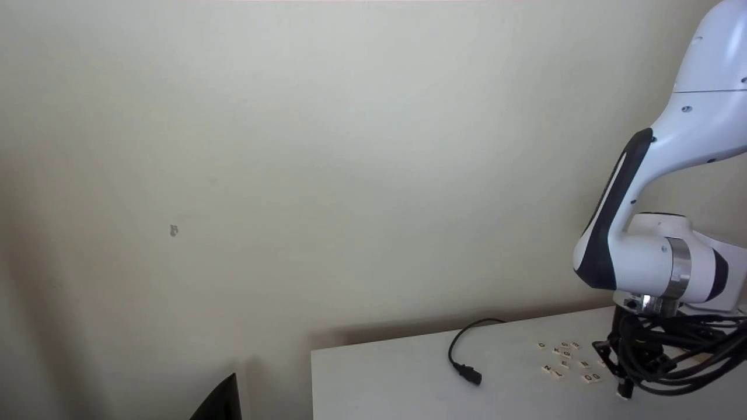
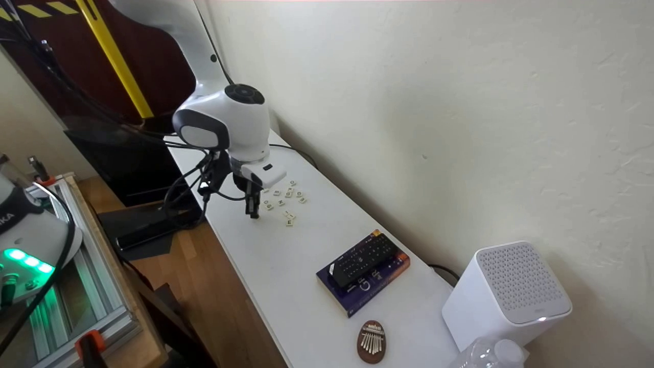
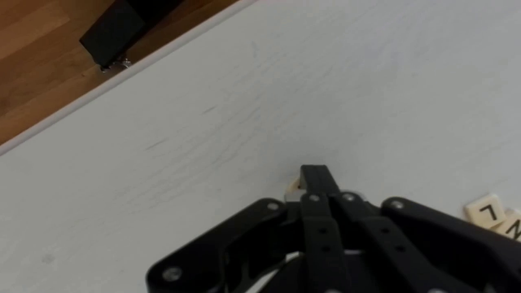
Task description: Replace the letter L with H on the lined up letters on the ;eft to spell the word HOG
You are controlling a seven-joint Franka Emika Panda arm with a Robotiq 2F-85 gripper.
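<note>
Claw [image 3: 319, 177] stands tips together, perhaps to nudge, not pinch, the half-hidden tile [image 3: 294, 187] beside it — letter unreadable. L [image 3: 484, 211] lies beside N [image 3: 513, 226] — apart from O [image 1: 587, 378] and G [image 1: 596, 378], presumably so another can lead.

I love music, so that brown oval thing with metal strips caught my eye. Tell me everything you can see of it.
It looks like a thumb piano: dark brown, egg-shaped, apparently wooden, with silvery strips, likely metal, fanned across its face. It lies flat, strips up, on the white table, apart from the purplish book or box. Only the table seems to touch it; finer detail is too small to tell.
</note>
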